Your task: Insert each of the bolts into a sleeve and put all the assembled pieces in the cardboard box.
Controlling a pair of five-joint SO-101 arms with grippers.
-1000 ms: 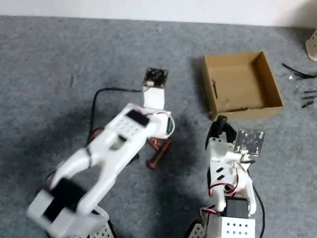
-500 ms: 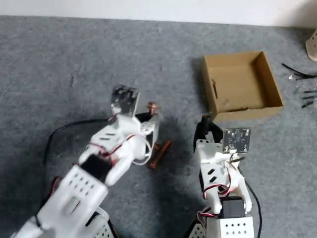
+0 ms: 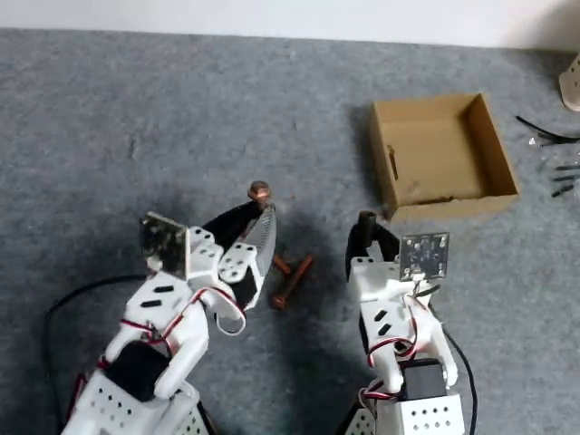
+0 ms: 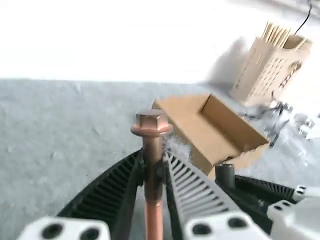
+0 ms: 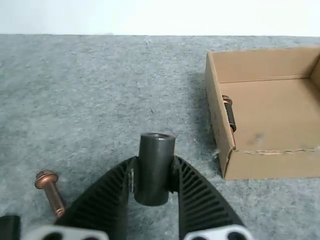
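Observation:
My left gripper (image 3: 259, 212) is shut on a copper bolt (image 3: 259, 192), held upright with its hex head above the fingers; the left wrist view shows the bolt (image 4: 152, 150) clamped in the gripper (image 4: 153, 159). My right gripper (image 3: 364, 234) is shut on a black sleeve (image 3: 365, 221), standing upright with its open end up, as the sleeve (image 5: 155, 167) shows in that gripper (image 5: 154, 166). The two grippers stand side by side, a hand's width apart. The cardboard box (image 3: 444, 207) lies beyond the right gripper, with one assembled piece (image 5: 228, 112) against its inner wall.
Two loose copper bolts (image 3: 292, 279) lie crossed on the grey carpet between the arms; one bolt (image 5: 49, 190) shows in the right wrist view. Cables and small screws (image 3: 557, 168) lie right of the box. A beige slotted holder (image 4: 272, 65) stands to the right of the box (image 4: 235, 127), toward the back.
The left arm has risen and turned the bolt upright in its gripper. The right arm has shifted a little left with the sleeve.

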